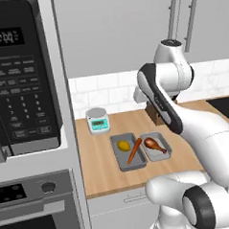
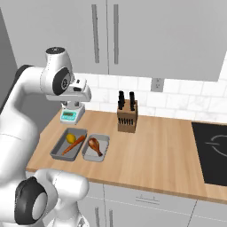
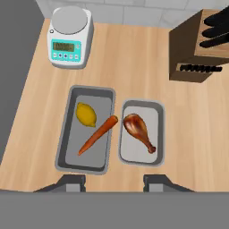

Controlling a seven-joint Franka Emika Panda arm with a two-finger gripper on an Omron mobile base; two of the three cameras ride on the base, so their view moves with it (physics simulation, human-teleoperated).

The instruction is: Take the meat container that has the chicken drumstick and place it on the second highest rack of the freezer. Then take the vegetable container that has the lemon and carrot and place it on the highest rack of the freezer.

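You are looking down on a long light wooden countertop (image 2: 159, 150) that carries everything in the scene, and I place the rest relative to the wooden knife block with black handles (image 2: 127, 114) standing near its back wall. Well to the left of the knife block in the right base view, nearer the front edge of the countertop, lie two shallow grey metal trays side by side, just apart from each other. The larger grey vegetable container (image 3: 86, 129) is the one farther from the knife block; in it rest a yellow lemon (image 3: 86, 114) toward the wall end and an orange carrot (image 3: 98, 134) lying diagonally, its thick end over the rim on the side of its neighbour. The smaller grey meat container (image 3: 142, 132) sits between the vegetable container and the knife block, and it holds a brown chicken drumstick (image 3: 139, 131) lying aslant, bone end toward the front edge. Left of the knife block, by the tiled wall, stands a small white kitchen scale with a teal display panel (image 3: 69, 37). Your two-finger gripper (image 3: 114, 182) hangs above the near ends of both containers, touching neither; its dark fingertips (image 3: 71, 182) stand parted at a moderate gap with nothing between them.
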